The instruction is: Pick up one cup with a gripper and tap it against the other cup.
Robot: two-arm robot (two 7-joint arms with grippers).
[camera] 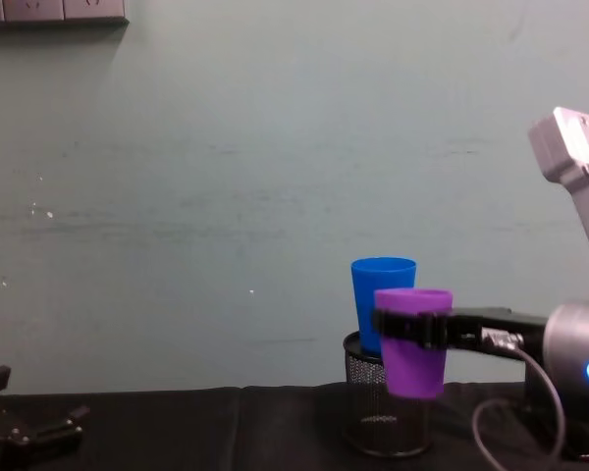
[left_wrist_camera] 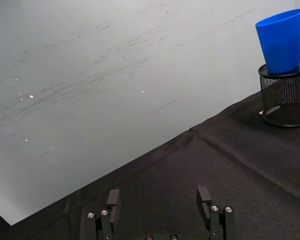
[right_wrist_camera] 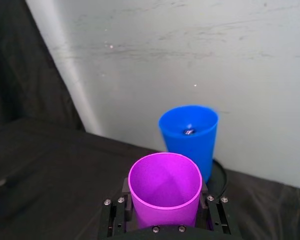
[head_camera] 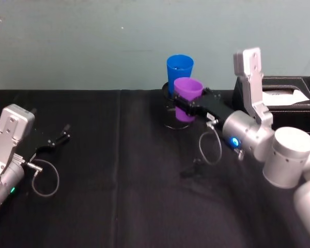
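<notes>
Right gripper: right gripper (head_camera: 188,107) clamped around the purple cup (head_camera: 187,98), fingers on either side of its wall about mid-height; arm reaches in from the right.
Left gripper: left gripper (left_wrist_camera: 160,200) low over the black cloth (head_camera: 119,181) on the robot's left, well apart from the cups, fingers spread with nothing between them; idle.
Purple cup, position: held clear of the cloth, just in front of the blue cup (head_camera: 179,72) and a little lower; chest view shows the two overlapping, contact or gap cannot be told.
Blue cup, position: stands upright on top of the upturned black wire-mesh pen holder (camera: 378,407), raised above the cloth, near the back wall.
Purple cup, axis: long axis vertical, mouth up, narrow base down; no visible tilt.
Blue cup, axis: also vertical, mouth up, rim higher than the purple rim.
Risk, tipping: the blue cup is perched, not seated on the table; a firm push would likely rock it off the holder or shove the holder backwards.
Risk, grip: smooth tapered plastic; a tap could slide the purple cup in the fingers.
Risk, snag: the purple cup's base hangs near the holder's rim; moving in too low may strike mesh instead of cup.
</notes>
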